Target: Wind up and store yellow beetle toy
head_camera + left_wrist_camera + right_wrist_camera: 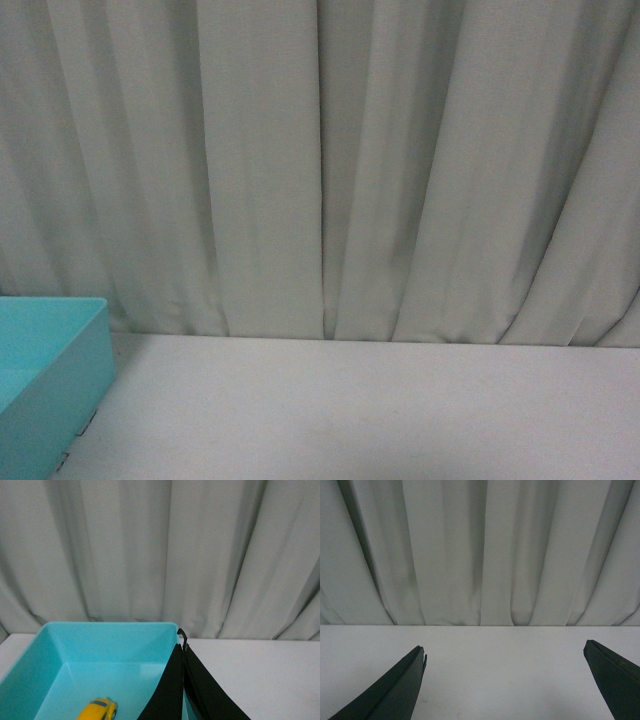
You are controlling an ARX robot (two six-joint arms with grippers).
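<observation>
The yellow beetle toy lies on the floor of a turquoise bin in the left wrist view, partly cut off by the frame edge. My left gripper is shut with nothing between its black fingers, and its tips hang over the bin's far right corner, apart from the toy. My right gripper stands open above bare white table, with nothing between its fingers. The front view shows neither arm and not the toy, only a corner of the bin.
A white tabletop runs back to a pale grey curtain that closes off the far side. The turquoise bin sits at the table's left.
</observation>
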